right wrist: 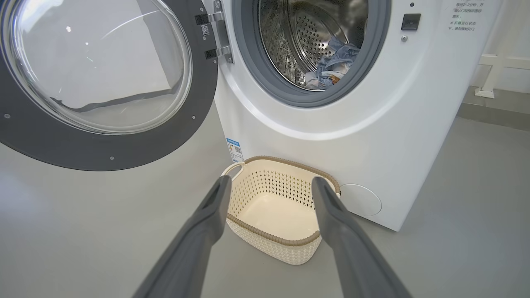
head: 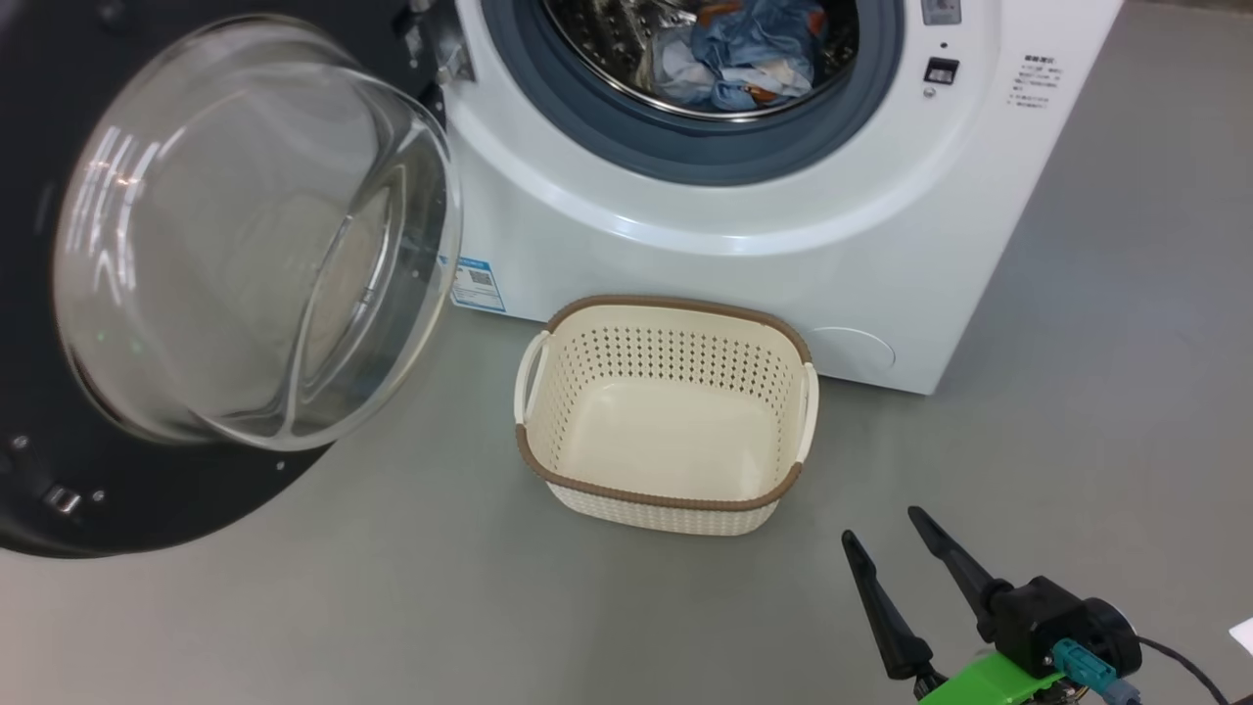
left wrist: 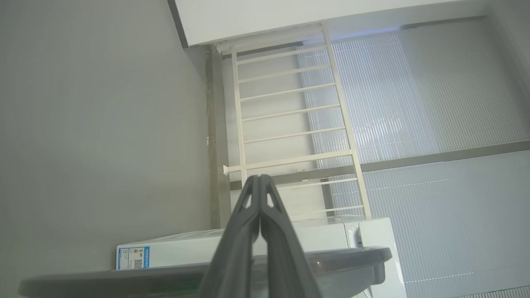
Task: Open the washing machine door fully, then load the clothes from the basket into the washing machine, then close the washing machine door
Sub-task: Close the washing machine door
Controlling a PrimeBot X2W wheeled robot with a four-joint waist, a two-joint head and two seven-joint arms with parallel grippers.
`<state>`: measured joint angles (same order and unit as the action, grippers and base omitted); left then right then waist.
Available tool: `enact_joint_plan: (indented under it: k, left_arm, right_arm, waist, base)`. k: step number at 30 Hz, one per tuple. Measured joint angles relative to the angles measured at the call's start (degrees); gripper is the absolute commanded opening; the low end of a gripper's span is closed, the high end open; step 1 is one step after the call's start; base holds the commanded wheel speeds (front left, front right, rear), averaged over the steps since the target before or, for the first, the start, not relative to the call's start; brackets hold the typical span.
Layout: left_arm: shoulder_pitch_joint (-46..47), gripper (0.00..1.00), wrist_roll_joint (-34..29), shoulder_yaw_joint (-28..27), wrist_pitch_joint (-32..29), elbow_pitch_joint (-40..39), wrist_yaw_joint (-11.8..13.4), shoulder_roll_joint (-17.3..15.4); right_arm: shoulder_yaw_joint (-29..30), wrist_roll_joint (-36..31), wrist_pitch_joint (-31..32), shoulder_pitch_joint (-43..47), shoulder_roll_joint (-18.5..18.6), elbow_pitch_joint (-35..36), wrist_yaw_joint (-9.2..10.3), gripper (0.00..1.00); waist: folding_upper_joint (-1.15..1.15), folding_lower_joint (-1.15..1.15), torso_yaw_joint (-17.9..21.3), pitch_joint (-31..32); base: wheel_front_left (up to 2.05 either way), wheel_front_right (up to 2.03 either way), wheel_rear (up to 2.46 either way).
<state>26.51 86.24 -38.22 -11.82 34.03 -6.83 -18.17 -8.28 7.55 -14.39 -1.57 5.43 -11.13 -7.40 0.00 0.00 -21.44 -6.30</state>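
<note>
The basket (head: 666, 362) is empty, clothes (head: 749, 54) in the drum (right wrist: 314, 37): close the door (head: 147, 509) now. Push it evenly with your clenched left hand (left wrist: 260, 178); keep the released right hand (head: 881, 524) clear.

Washer (head: 744, 264): on the floor (head: 392, 587), straight ahead of me.
Door (head: 147, 509): stands out to the washer's left, hinged at the left side of the opening.
Clothes (head: 754, 49): in the drum (head: 607, 39), low down.
Basket (head: 675, 305): on the floor just before the washer, below the opening, right of the door.
Sticker (head: 478, 285): low left on the washer's front, between door and basket.
Flap (head: 852, 348): low right on that front, behind the basket's right corner.
Right jaws: at my lower right, nearer me than the basket, apart from it.
Left jaws: by the door's rim, washer beyond; I can't tell if they touch.
</note>
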Motion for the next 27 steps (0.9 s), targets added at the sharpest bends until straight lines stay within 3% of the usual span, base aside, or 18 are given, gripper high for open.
enact_joint_plan:
  k: [14, 27]
  left_arm:
    - [2.10, 0.00, 0.01, 2.48, -4.09, 4.83, -0.08, -1.94]
    - [0.99, 0.00, 3.75, 3.36, -13.45, 1.96, -0.10, -1.71]
  right_arm:
    - [-0.12, 0.10, 0.74, -1.20, 0.57, 0.71, 0.00, 1.00]
    - [-0.60, 0.30, 0.75, -1.90, 0.41, 0.62, 0.00, 1.00]
  waist:
    - [0.00, 0.00, 2.78, -2.60]
    - [0.00, 0.00, 2.07, -3.21]
  base:
    - [0.00, 0.00, 0.00]
    - [0.00, 0.00, 0.00]
